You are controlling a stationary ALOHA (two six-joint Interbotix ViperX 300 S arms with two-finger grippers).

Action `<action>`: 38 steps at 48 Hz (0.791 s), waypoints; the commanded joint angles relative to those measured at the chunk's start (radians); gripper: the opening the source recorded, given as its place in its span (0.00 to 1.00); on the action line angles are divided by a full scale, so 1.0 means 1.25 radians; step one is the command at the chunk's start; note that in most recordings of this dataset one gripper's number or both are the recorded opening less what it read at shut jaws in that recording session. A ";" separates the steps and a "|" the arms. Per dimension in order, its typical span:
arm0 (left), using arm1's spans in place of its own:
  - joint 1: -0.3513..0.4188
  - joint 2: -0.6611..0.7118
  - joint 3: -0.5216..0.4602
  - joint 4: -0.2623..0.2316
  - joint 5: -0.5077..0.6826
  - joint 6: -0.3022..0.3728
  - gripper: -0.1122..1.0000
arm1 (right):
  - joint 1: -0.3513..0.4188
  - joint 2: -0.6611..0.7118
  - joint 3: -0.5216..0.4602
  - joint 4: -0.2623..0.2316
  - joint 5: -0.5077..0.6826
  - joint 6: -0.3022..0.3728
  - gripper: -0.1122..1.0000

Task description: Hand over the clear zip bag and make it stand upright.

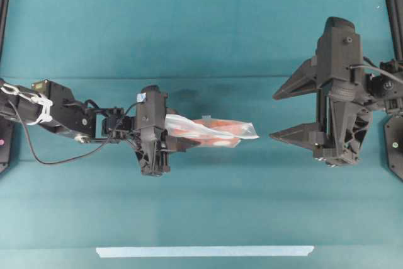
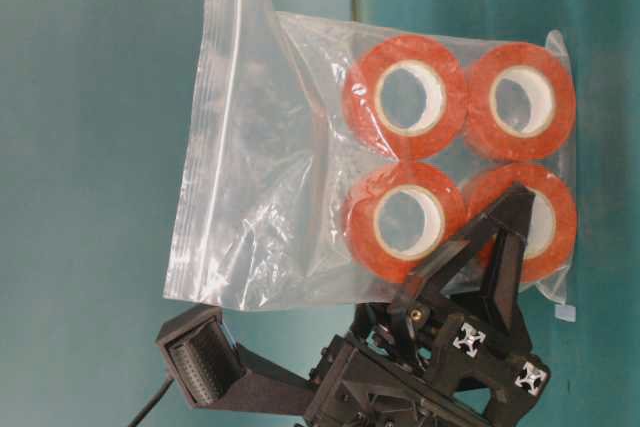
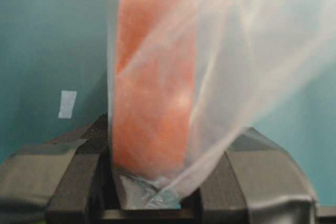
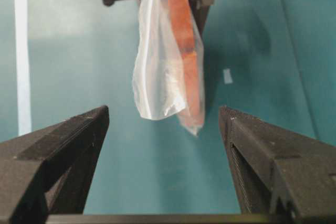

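While the left hand [image 1: 179, 135] pinches the clear zip bag [image 1: 214, 131] mid-frame, the right hand [image 1: 293, 113] waits spread wide at right.

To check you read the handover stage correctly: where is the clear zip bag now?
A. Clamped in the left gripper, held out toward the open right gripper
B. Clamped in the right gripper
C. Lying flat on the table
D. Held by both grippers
A: the left gripper clamps the clear zip bag; the right gripper stands open, apart from it.
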 commanded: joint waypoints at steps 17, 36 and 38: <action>-0.001 -0.009 -0.002 0.000 -0.002 -0.002 0.32 | 0.001 -0.010 -0.005 0.001 -0.006 0.009 0.89; -0.001 -0.009 -0.002 0.000 0.000 -0.002 0.32 | 0.001 -0.010 0.001 0.001 -0.006 0.007 0.89; -0.001 -0.009 -0.002 0.000 0.000 -0.002 0.32 | 0.002 -0.010 0.002 0.001 -0.005 0.009 0.89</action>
